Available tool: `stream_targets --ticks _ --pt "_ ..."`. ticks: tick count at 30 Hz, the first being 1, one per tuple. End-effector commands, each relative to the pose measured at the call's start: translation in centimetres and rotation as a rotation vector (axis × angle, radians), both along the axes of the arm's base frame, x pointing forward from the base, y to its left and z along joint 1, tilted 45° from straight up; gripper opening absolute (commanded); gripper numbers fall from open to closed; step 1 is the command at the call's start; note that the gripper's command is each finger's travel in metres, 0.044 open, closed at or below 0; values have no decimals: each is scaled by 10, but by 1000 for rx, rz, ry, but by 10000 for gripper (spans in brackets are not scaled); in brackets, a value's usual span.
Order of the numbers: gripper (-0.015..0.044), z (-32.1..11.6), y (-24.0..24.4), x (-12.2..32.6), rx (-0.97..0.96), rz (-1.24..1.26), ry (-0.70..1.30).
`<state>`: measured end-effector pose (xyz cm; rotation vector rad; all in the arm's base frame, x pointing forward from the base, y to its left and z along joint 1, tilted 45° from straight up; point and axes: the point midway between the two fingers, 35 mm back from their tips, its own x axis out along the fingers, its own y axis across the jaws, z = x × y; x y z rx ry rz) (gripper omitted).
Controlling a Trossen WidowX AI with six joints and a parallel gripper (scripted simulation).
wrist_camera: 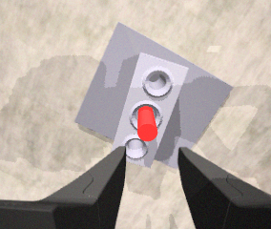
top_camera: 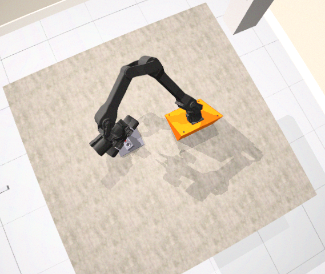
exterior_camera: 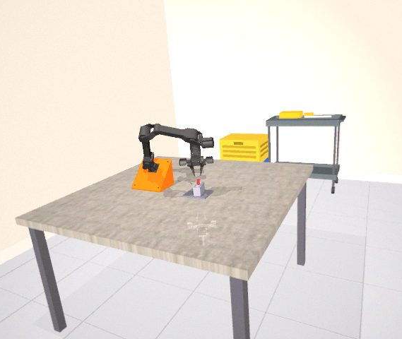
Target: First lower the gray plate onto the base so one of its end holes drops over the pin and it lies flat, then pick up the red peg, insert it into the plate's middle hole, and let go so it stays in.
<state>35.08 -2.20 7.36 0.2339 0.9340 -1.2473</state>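
The gray plate [top_camera: 130, 141] [exterior_camera: 197, 190] [wrist_camera: 147, 62] is a thick block with three holes. It sits flat over the darker gray base [top_camera: 139, 141] [exterior_camera: 208, 192] [wrist_camera: 204, 100]. A rounded gray shape shows inside the far end hole in the wrist view; whether it is the pin is unclear. The red peg [exterior_camera: 198, 181] [wrist_camera: 147, 125] stands in the plate's middle hole, with its upper part sticking out; its seating depth is hidden. My gripper [exterior_camera: 197, 175] [wrist_camera: 152, 154] is open, its fingertips apart above the peg, not touching it.
The orange wedge mount [top_camera: 174, 122] [exterior_camera: 167, 175] carries the arm's foot on the table [top_camera: 156, 230] [exterior_camera: 138, 222]. A yellow crate [exterior_camera: 242, 145] and a dark cart [exterior_camera: 303, 123] stand beyond the table.
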Motion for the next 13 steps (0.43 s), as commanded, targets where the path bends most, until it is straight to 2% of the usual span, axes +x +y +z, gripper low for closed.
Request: stream_targets --ticks 1,13 --pt "150 2 2 0 3 -5 -5" --pt "150 8 8 -2 4 -5 -5"
